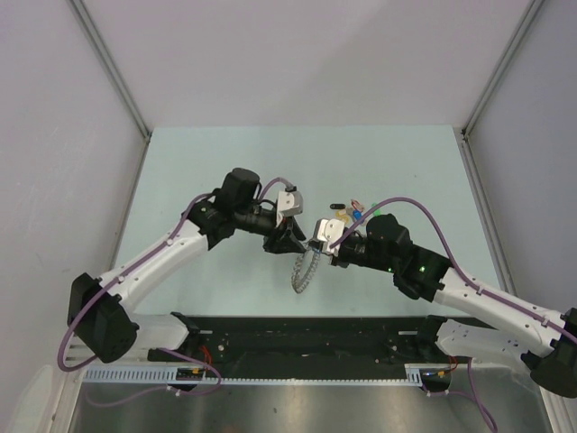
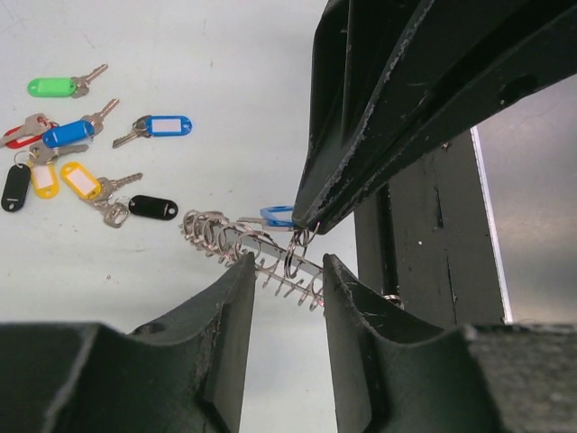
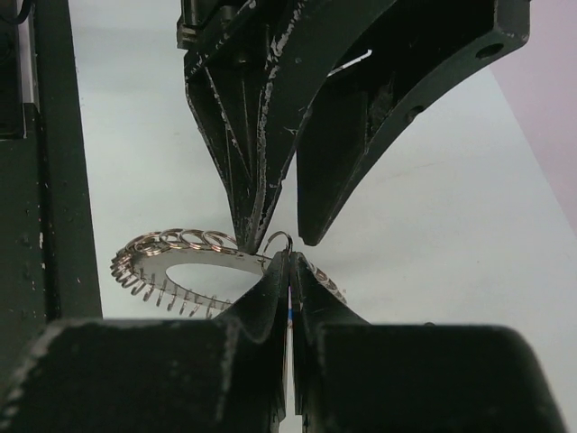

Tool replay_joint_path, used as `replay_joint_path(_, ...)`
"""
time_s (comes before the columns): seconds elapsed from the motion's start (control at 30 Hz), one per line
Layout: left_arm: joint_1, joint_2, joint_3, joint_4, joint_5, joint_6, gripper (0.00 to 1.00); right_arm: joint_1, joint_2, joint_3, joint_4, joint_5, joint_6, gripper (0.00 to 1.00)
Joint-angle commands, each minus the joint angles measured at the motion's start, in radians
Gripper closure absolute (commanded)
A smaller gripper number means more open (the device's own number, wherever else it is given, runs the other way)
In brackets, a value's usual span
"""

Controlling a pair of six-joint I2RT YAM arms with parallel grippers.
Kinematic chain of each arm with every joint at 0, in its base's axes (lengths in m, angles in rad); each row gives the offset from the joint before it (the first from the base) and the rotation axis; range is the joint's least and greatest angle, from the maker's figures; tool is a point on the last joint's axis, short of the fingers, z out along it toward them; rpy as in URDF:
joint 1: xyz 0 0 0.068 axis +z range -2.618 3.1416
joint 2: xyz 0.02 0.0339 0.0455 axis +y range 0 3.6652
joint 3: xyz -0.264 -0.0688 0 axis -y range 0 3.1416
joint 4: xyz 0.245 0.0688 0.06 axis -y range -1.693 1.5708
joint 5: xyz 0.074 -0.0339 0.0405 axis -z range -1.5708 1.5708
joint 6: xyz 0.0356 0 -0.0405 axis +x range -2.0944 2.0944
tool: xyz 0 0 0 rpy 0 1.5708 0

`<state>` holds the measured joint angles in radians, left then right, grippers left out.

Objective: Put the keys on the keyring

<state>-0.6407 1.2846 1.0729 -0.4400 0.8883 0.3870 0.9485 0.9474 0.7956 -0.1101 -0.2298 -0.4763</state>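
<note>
The pale green table [image 1: 198, 162] is the widest thing here, and my two arms reach in over it until their tips almost meet. My left pincer [image 2: 288, 259] is spread, and the keyring [image 3: 216, 258] runs through the gap between its fingers. I cannot tell whether either finger bears on it. My right pincer [image 3: 287, 260] is pressed tight together, pinching the blue key [image 2: 278, 216] by its tag, with a sliver of blue showing between the pads. The keyring is tilted just under both pincers, a grey metal band with wire loops all along its edge. I cannot tell whether its low edge rests on the table.

The other keys [image 1: 354, 214] lie loose on the table beyond my right wrist. Their tags are green [image 2: 52, 87], blue [image 2: 168, 125], yellow [image 2: 79, 180], black and red [image 2: 153, 207]. Several tags carry white label slips, and any writing on them is too small to read. Smallest of all is a split ring [image 3: 279, 234], standing right at my right fingertips and just beside the keyring's edge.
</note>
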Motion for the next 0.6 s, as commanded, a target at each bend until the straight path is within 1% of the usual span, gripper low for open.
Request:
replay_joint_path(0.0, 0.006, 0.022, 0.056, -0.045, 0.09, 0.047, 0.61, 0.007, -0.025, 0.057, 0.033, -0.009, -0.015, 1.0)
replay_joint_path(0.2, 0.006, 0.061, 0.085, -0.097, 0.144, 0.072, 0.69, 0.012, -0.021, 0.059, 0.03, -0.008, -0.016, 1.0)
replay_joint_path(0.3, 0.006, 0.073, 0.096, -0.108, 0.158, 0.073, 0.76, 0.012, -0.019, 0.059, 0.029, -0.006, -0.016, 1.0)
replay_joint_path(0.43, 0.004, 0.074, 0.101, -0.12, 0.158, 0.078, 1.0, 0.013, -0.021, 0.06, 0.024, 0.007, -0.016, 1.0)
replay_joint_path(0.57, 0.013, 0.047, 0.085, -0.095, 0.109, 0.041, 1.0, 0.013, -0.033, 0.059, 0.006, 0.055, -0.008, 1.0)
